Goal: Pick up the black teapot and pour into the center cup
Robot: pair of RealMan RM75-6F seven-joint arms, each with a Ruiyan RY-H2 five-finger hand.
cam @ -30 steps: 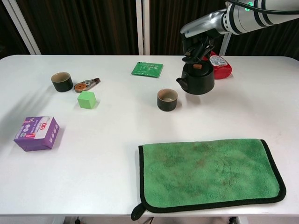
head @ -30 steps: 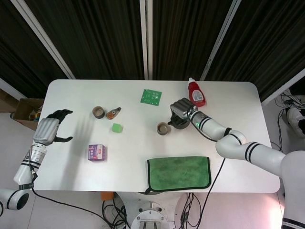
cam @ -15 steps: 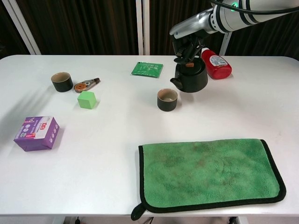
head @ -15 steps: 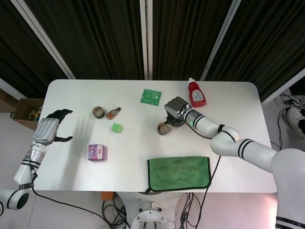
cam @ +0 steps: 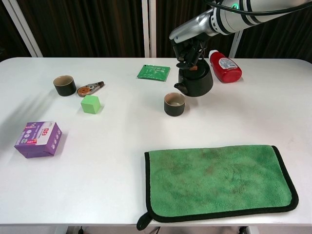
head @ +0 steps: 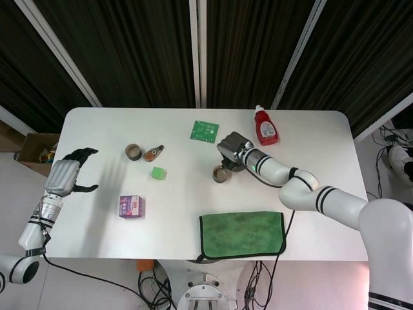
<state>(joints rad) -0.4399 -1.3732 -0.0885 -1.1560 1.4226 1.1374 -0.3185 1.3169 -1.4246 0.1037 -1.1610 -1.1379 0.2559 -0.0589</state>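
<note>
Head and chest views of a white worktop (cam: 97, 161) during a pouring task. The squat black glazed ceramic teapot (cam: 195, 83) is shown suspended above the worktop, just behind and to the right of the dark centre cup with a tan interior (cam: 174, 104), its short spout directed toward the cup. The right hand (cam: 187, 48) is seen from above the pot with its fingers (cam: 184, 57) closed about the handle and lid region; the exact contact is partly hidden by the hand itself. The left hand (head: 68, 173) is held off the worktop's left edge, its fingers spread and holding nothing.

The teapot is judged to be rigid, moderately heavy for its size, smooth-surfaced and breakable; any liquid inside cannot be seen, though shifting weight should be expected on tilting. The top hold is judged suitable, since the spout is left free and the brown-knobbed lid can be restrained. The cup is judged light and easily knocked by the pot's base, so the spout should be brought over the rim without contact.

Also present: a second dark cup (cam: 64, 85), a green cube (cam: 90, 104), a purple box (cam: 38, 139), a red bottle (cam: 224, 67), and a green cloth (cam: 219, 178).
</note>
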